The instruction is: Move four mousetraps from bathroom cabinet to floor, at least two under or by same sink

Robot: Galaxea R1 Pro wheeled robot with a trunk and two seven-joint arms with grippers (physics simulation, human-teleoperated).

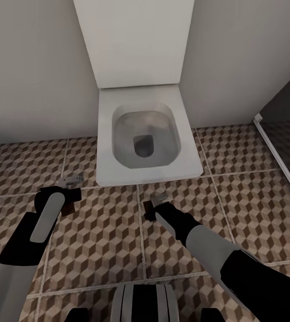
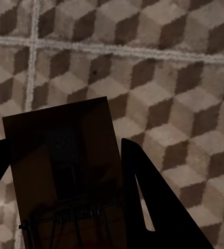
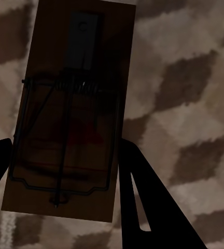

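Cube-patterned bathroom floor (image 1: 100, 241) across the lower half of the head view, white toilet (image 1: 147, 134) at twelve o'clock against the wall, dark shower enclosure (image 1: 287, 129) at three o'clock. Left hand (image 1: 71, 193) at nine o'clock, low over the tiles near the toilet's front corner, clenched on a mousetrap (image 2: 60, 171) between dark fingers (image 2: 158, 207). Right hand (image 1: 156, 206) near centre, just before the toilet base, grasping a second mousetrap (image 3: 73, 109), wire spring and bar facing the wrist camera.
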